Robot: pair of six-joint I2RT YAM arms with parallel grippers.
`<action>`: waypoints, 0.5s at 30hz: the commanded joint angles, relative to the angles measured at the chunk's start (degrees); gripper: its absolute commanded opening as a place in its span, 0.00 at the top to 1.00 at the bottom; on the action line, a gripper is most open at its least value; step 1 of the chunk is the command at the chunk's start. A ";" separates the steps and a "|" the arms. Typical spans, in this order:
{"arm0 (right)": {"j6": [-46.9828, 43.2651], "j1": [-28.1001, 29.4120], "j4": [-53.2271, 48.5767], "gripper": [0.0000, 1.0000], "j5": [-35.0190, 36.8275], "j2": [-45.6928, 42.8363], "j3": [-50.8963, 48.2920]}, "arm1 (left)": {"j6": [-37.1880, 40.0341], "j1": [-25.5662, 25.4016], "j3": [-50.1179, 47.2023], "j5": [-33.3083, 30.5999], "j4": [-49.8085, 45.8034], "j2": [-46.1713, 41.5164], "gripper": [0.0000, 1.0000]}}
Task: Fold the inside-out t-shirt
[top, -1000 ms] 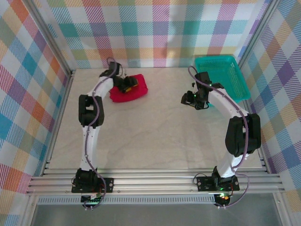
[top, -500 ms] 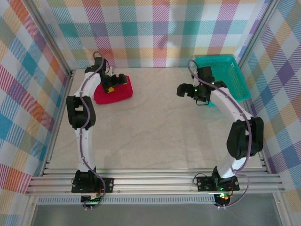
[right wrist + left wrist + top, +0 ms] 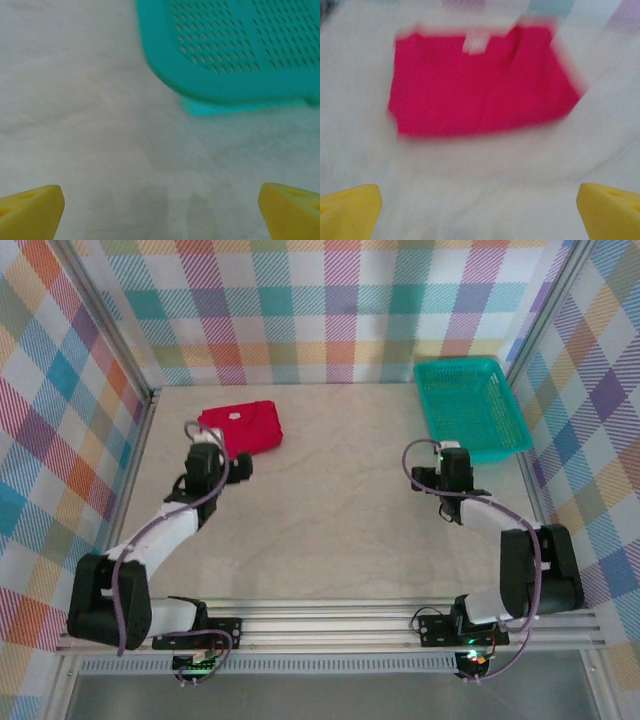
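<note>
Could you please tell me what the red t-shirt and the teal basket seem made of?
The t-shirt looks like soft matte cloth, probably cotton knit: it lies folded flat, with a small white tag. The basket looks like rigid moulded plastic, smooth teal, with regular rows of holes in its floor.

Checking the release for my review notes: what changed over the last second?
The left fingers slid the red t-shirt leftward, let go, opened and pulled back toward the near edge. The right fingers, open too, pulled back from the teal basket, which stayed put.
</note>
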 commanded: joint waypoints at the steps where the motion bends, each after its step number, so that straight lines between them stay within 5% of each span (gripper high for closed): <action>1: -1.56 -1.27 16.32 0.00 3.54 1.72 -3.64 | 3.94 0.24 -8.71 -5.20 17.84 1.33 0.00; 6: 0.51 -3.78 31.07 0.00 -3.22 4.22 -8.68 | 9.32 -0.03 -13.70 -3.30 29.46 4.11 0.00; 10: -0.15 -4.32 33.60 0.00 -7.29 3.49 -11.19 | 9.50 1.02 -14.80 -4.72 39.49 11.49 0.00; 12: -0.12 -4.52 43.55 0.00 -5.48 6.90 -14.02 | 8.34 2.14 -14.09 -3.02 37.00 10.82 0.00; 15: 0.35 -4.52 41.82 0.00 -5.14 6.14 -13.72 | 6.89 3.71 -15.11 -1.28 40.71 13.76 0.00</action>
